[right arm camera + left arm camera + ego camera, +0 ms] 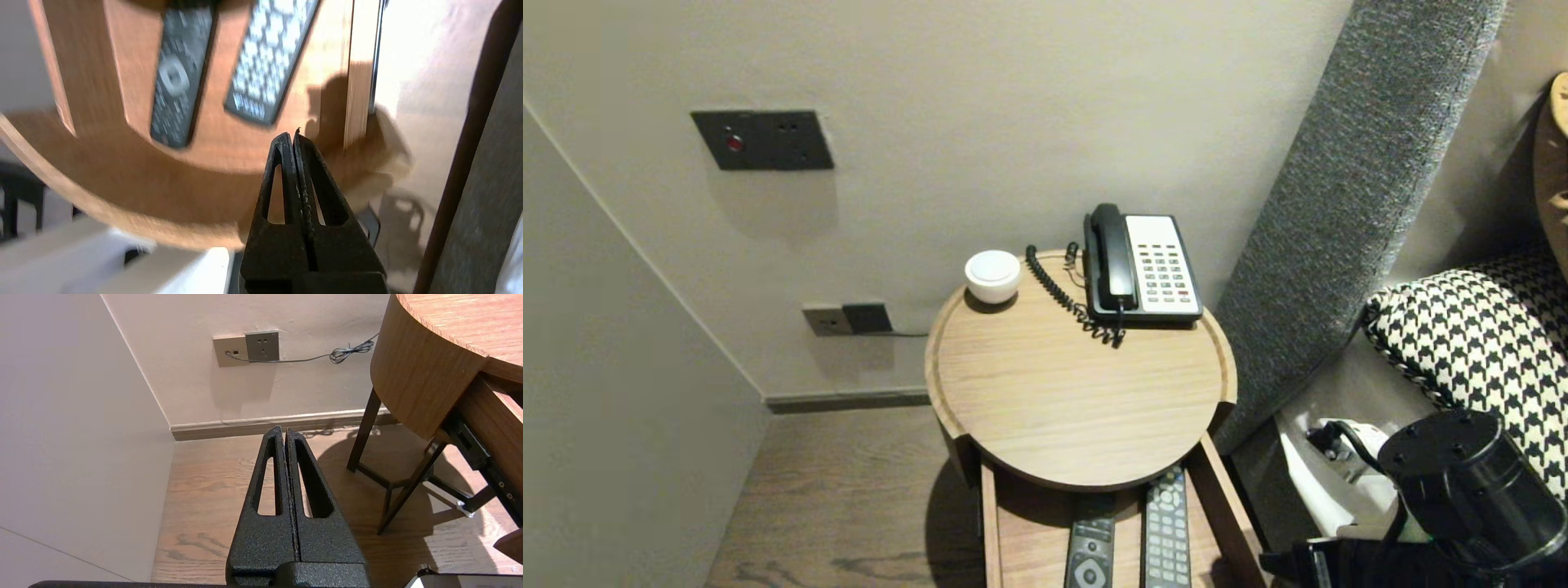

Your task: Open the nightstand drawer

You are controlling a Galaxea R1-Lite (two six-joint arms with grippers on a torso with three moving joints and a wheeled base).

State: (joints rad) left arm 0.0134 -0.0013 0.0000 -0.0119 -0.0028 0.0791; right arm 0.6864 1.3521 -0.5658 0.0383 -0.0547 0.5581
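1. Right gripper (295, 136): fingers pressed together with nothing between them. It is poised above the near end of the open drawer (1223, 510), close to the drawer's right wall.
2. Keyed remote (1168, 531): many pale buttons, lying flat on the drawer floor to the right of its neighbour. It is the item nearest the right gripper, but apart from it and untouched.
3. Dark remote (1090, 549): has a ring pad and lies flat in the same drawer, just beside the keyed remote. The two do not touch, as far as can be seen.
4. Drawer: pulled out from under the round counter (1078, 408). The far ends of both remotes are tucked beneath the counter's edge.
5. Left gripper (284, 433): closed and empty, parked low beside the counter. It points toward the floor (204, 490) and a wall socket (262, 346).
6. Counter top: a telephone (1147, 265) with a coiled cord sits at the back. A white puck (992, 276) sits left of it, well apart from either gripper.
7. Standing: drawer open, both remotes in place inside, neither lifted nor gripped.
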